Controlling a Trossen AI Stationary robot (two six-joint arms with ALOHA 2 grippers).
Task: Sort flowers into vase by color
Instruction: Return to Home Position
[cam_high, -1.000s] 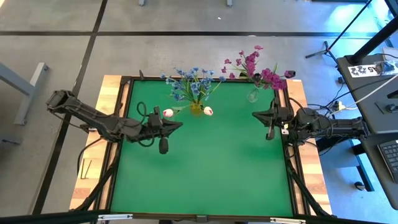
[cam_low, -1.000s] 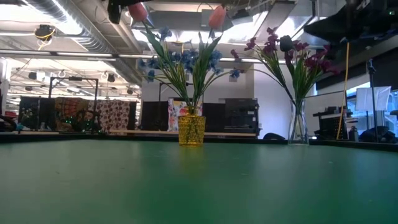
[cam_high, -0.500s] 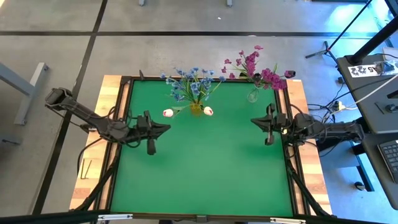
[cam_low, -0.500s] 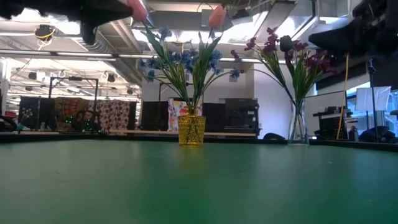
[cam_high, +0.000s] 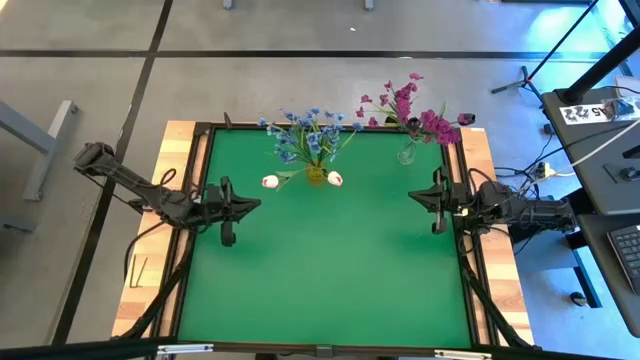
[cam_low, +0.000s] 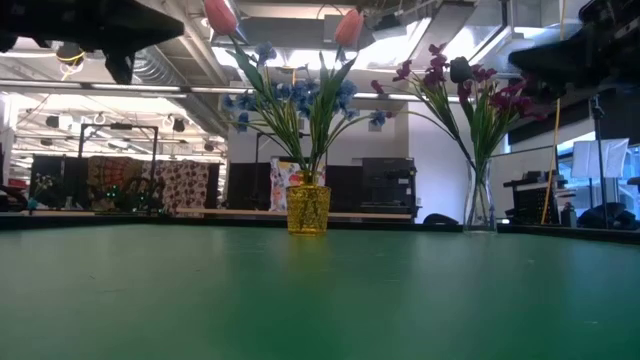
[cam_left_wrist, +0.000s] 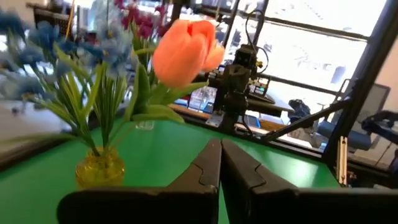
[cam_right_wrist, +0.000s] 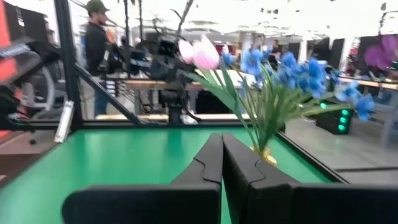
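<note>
Both grippers empty: looked like the homing step, sorting done; next move only called for parking the arms clear of the vases.
Left gripper (cam_left_wrist: 218, 155) was closed on nothing, right gripper (cam_right_wrist: 221, 149) likewise, each level over its own table (cam_high: 330, 270) edge, well apart from the flowers: blue blooms (cam_high: 310, 133) and tulips (cam_high: 270, 181) in the yellow vase (cam_high: 316, 177), purple blooms (cam_high: 410, 108) in the clear vase (cam_high: 406, 153).

Table mat (cam_high: 320, 260): plain green, as I see it.
Table frame (cam_high: 182, 140): pale wood.
Squat vase (cam_low: 308, 209): yellow, dimpled.
Blossom clusters (cam_high: 305, 135): blue.
Tulip buds (cam_high: 270, 181): pink-white from above, orange-pink on my left wrist camera.
Tall vase (cam_low: 479, 205): clear.
Blossom sprays (cam_high: 405, 100): magenta-purple.
Stems (cam_low: 300, 140): green.
</note>
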